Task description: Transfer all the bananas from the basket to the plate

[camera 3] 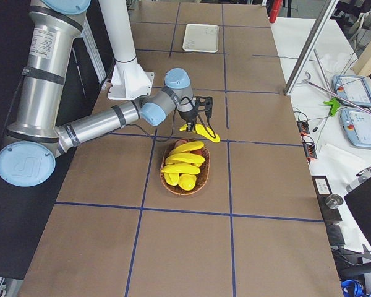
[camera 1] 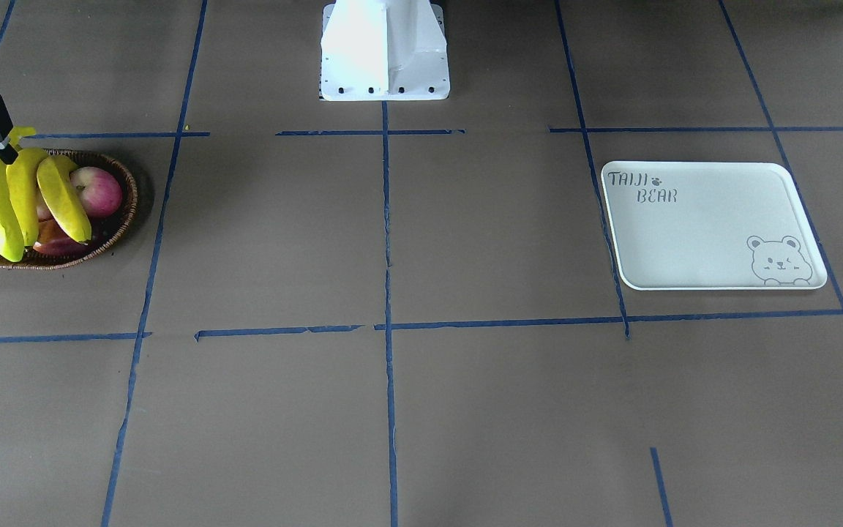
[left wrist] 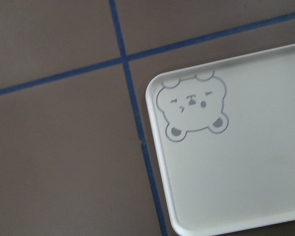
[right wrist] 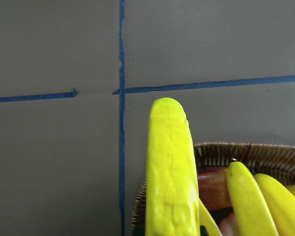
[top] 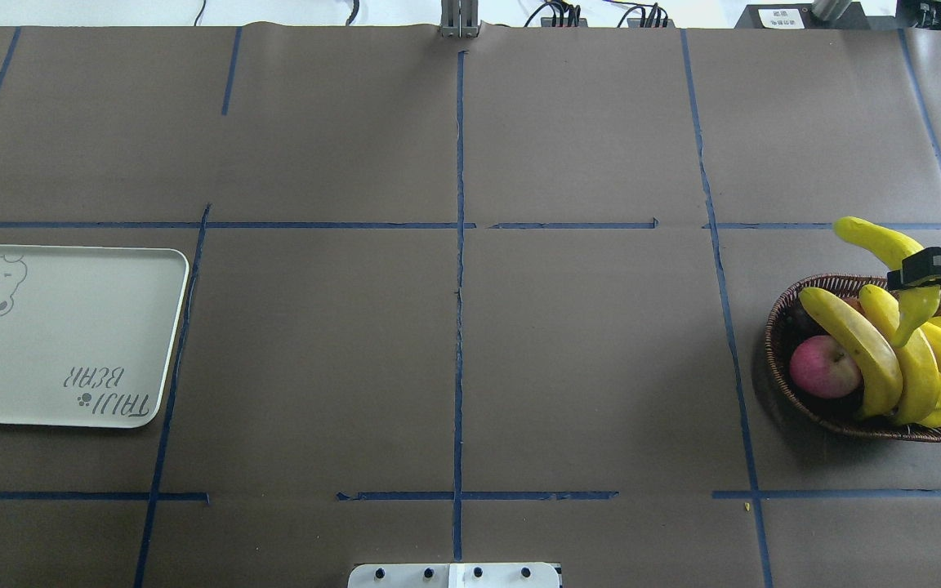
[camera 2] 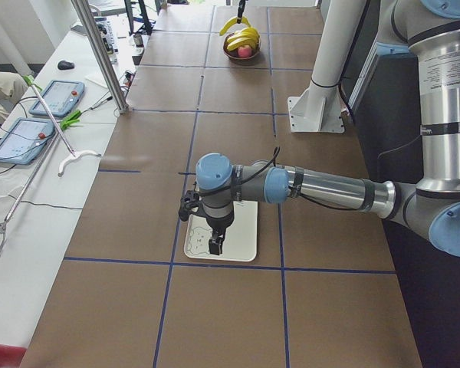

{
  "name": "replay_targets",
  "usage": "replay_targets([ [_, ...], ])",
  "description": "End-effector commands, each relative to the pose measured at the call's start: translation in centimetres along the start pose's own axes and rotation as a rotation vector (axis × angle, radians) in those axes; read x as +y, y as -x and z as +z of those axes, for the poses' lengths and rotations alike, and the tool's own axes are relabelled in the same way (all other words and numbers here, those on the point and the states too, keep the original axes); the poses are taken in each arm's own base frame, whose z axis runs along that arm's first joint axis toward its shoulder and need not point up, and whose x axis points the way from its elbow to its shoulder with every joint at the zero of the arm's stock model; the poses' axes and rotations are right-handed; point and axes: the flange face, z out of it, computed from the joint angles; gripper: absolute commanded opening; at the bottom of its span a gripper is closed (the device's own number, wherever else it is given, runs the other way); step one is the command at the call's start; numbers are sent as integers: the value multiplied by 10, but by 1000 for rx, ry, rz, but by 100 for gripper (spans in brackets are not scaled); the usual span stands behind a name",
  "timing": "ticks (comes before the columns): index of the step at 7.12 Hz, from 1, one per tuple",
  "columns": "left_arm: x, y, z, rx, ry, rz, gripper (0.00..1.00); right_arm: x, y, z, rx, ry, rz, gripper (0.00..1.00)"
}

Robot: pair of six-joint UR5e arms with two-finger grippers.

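Note:
My right gripper (top: pixel 907 278) is shut on one banana (top: pixel 875 238) and holds it lifted over the far rim of the brown wicker basket (top: pixel 789 400). The right wrist view shows that banana (right wrist: pixel 169 167) pointing out past the basket rim (right wrist: pixel 250 150). Four more bananas (top: pixel 907 359) lie side by side in the basket. The white plate (top: pixel 54 343) with the bear drawing sits at the other end of the table with nothing on it. My left gripper (camera 2: pixel 215 244) hovers over the plate (camera 2: pixel 244 230); I cannot tell whether it is open or shut.
Red apples (top: pixel 823 366) lie in the basket beside the bananas. The robot's white base (camera 1: pixel 385 51) stands at the table's middle edge. Blue tape lines cross the brown table. Tablets and tools lie on a side bench (camera 2: pixel 38 130).

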Motion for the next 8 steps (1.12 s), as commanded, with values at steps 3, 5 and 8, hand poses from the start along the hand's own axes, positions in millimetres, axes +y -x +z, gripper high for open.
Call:
replay_targets([
  [3,-45,-81,8,161,-33,-71,100,-15,127,32,-225,18,-35,0],
  [5,-51,-145,23,225,-1,-181,100,-1,191,52,-260,-15,-51,0],
  [8,-88,-257,13,412,-30,-497,100,15,303,62,-370,-88,69,1],
])
